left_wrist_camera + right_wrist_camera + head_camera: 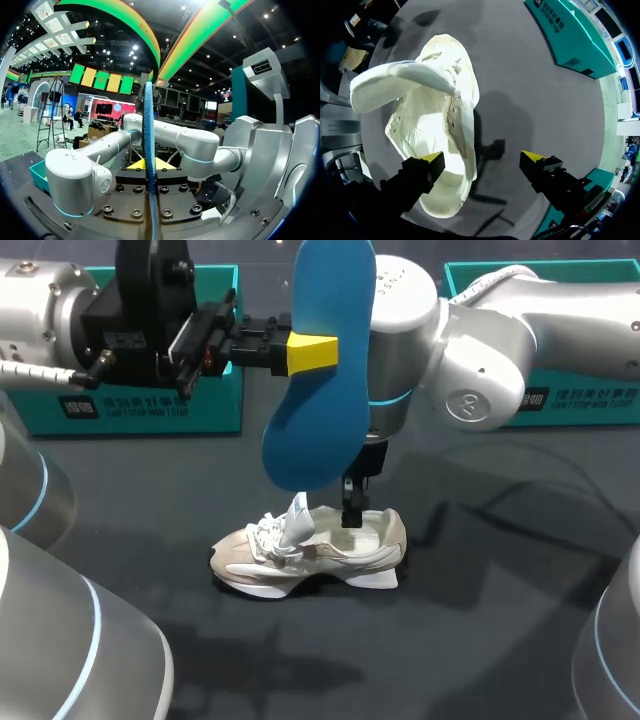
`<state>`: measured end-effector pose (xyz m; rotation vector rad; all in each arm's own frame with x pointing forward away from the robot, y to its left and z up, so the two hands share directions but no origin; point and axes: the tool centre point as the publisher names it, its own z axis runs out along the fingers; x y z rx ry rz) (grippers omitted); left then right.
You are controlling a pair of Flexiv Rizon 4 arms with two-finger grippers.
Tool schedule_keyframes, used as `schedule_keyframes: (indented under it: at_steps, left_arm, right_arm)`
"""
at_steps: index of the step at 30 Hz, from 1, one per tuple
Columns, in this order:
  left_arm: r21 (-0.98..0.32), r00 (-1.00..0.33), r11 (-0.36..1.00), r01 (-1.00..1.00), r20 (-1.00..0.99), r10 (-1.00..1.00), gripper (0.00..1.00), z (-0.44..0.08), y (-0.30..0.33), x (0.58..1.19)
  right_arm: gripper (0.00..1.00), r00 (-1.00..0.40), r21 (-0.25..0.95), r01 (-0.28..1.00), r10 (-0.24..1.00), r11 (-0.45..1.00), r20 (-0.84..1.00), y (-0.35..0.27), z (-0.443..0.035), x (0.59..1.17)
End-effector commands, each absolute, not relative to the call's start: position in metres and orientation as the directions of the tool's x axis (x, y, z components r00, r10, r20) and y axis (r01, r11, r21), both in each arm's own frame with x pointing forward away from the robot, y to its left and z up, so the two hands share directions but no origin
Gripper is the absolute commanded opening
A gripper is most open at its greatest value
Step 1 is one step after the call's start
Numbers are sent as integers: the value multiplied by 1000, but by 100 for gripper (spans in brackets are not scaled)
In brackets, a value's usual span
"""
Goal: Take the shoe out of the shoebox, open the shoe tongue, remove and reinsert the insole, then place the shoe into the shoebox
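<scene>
the left gripper (pixel 312 353) is clamped on the blue insole (pixel 318 360), a yellow tip pressed against each flat face about halfway along it; in the left wrist view the insole (pixel 148 125) stands edge-on between the two tips of that gripper (pixel 150 165). the insole hangs high over the table (pixel 480 620) with its long axis nearly upright, leaning slightly, and its broad lower end above the shoe's laces.

the right gripper (pixel 352 515) points straight down at the shoe's heel opening with its fingers wide apart and nothing held. in the right wrist view one tip of this gripper (pixel 485 159) sits over the inside of the heel and the other over bare table beside the shoe, so the shoe's side wall lies between them.

the cream shoe (pixel 310 555) stands on its sole near the middle of the table, long axis running across the head view, toe toward my left, heel toward my right. its tongue (pixel 395 82) is lifted up and forward over the laces.

a teal shoebox (pixel 130 410) stands at the back left and a second teal shoebox (pixel 570 400) at the back right, each with a small dark label and dark lettering on its front wall.
</scene>
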<state>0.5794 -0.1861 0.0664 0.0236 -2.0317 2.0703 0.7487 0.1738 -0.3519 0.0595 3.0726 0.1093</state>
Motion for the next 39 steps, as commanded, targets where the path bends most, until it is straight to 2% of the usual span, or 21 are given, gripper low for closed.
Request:
schedule_keyframes:
  at_steps: [1,12,15,16,17,19,21,23,24,39]
  left_arm:
    - [-983,-971,-3,-182,179,159,0,66,-187,579]
    - [-983,-971,-3,-182,179,159,0,66,-187,579]
    - [-983,-971,-3,-182,179,159,0,66,-187,579]
    - [-983,-971,-3,-182,179,159,0,66,-187,579]
    - [-983,-971,-3,-182,179,159,0,66,-187,579]
    - [-983,-971,-3,-182,179,159,0,66,-187,579]
    - [-983,-971,-3,-182,179,159,0,66,-187,579]
    - [-983,-971,-3,-182,179,159,0,66,-187,579]
    - [-983,-971,-3,-182,179,159,0,66,-187,579]
    - [-983,-971,-3,-182,179,159,0,66,-187,579]
  right_arm:
    - [100,-998,68,37,41,997,-56,181,-366,754]
    - [100,-1000,62,22,22,998,-11,188,-384,755]
    - [95,-1000,53,23,23,998,3,189,-388,755]
    - [88,-1000,53,23,23,998,5,190,-389,754]
    - [71,-1000,51,24,24,998,9,190,-390,754]
    - [50,-1000,50,23,22,998,16,190,-393,752]
    - [41,-1000,48,21,20,999,21,190,-395,750]
    - [16,-999,45,21,19,999,28,190,-397,749]
    - [0,-999,42,20,19,999,31,190,-398,748]
    - [0,-996,-21,43,44,999,76,186,-378,741]
